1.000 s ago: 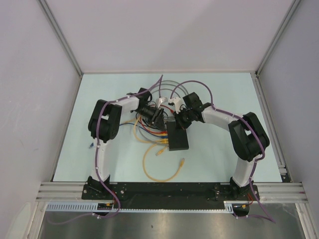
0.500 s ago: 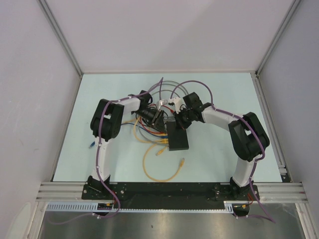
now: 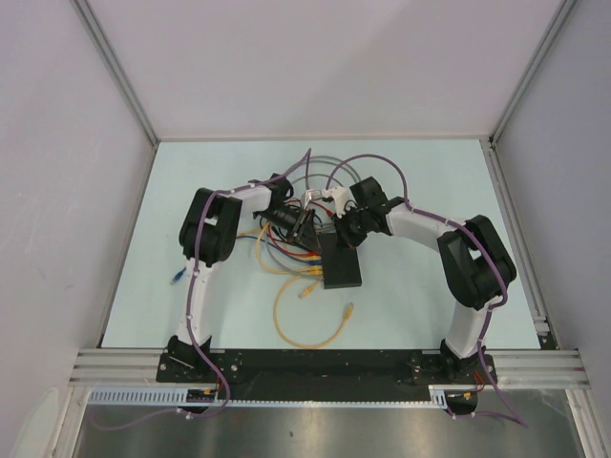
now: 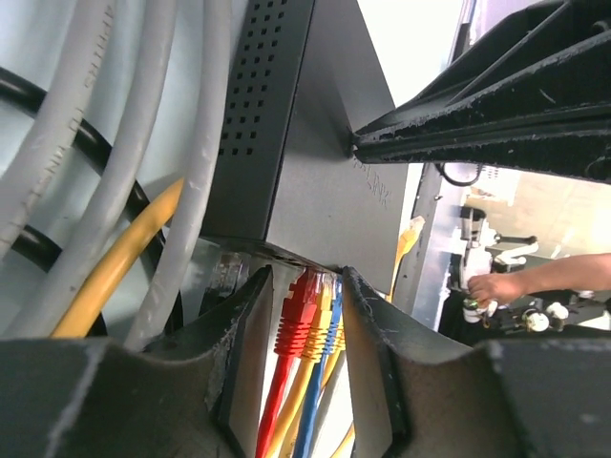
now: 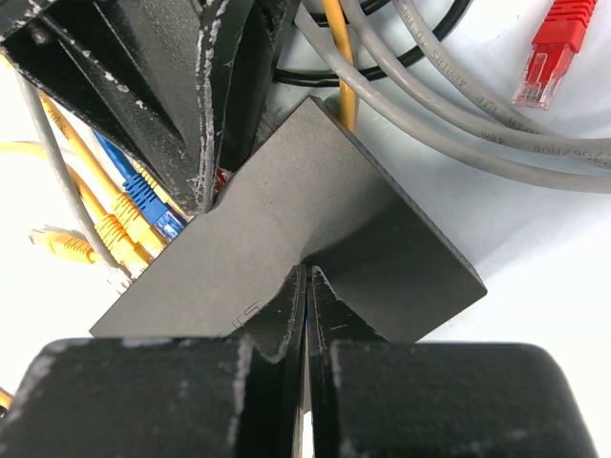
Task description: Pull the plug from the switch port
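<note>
The switch is a flat black box lying mid-table among cables. A red plug, a yellow plug and a blue plug sit side by side in its ports. My left gripper is open and straddles these three plugs. Its right finger is against the blue plug, and a thin gap shows beside the red one. My right gripper is shut and empty, its tips pressed down on the top face of the switch. From above, the left gripper and right gripper meet at the switch's far end.
Grey cables and a black cable curl behind the switch. A loose red plug lies just behind the switch. A yellow cable loop with a loose yellow plug lies in front, and a small blue plug lies at the left.
The left arm's elbow has swung a little to the right. Its gripper stays at the ports. The right arm has not moved.
</note>
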Robot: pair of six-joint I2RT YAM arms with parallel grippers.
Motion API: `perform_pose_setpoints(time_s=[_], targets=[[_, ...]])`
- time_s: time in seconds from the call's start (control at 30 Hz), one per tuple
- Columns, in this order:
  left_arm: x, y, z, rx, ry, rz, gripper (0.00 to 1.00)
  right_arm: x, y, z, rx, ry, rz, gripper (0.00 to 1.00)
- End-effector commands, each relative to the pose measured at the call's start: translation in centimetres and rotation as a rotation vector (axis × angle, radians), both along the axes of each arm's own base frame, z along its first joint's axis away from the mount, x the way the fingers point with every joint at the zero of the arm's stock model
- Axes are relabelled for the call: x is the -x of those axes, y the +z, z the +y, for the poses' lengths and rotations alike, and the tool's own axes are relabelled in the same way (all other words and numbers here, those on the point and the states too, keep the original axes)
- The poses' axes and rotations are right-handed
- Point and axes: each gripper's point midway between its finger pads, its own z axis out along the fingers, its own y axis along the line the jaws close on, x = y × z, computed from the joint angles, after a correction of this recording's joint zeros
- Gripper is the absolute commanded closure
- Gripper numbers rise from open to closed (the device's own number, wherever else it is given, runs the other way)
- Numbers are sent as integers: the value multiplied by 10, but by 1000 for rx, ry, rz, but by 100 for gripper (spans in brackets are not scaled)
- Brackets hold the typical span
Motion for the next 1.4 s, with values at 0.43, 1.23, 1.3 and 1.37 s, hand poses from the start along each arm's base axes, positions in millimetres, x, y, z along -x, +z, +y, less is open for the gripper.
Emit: perform_pose_setpoints(time_s=[0.43, 1.23, 1.3, 1.37], targets=[[-8, 3, -2, 62, -17, -28, 69, 36, -43, -27, 165, 6, 131, 100], [-7, 0, -2, 69, -39, -32, 93, 36, -42, -24, 165, 15, 116, 100], [-11, 2, -2, 58, -36, -42, 98, 36, -43, -24, 165, 15, 118, 100], [-20, 8, -4, 57, -35, -70, 99, 36, -44, -23, 166, 18, 119, 100]])
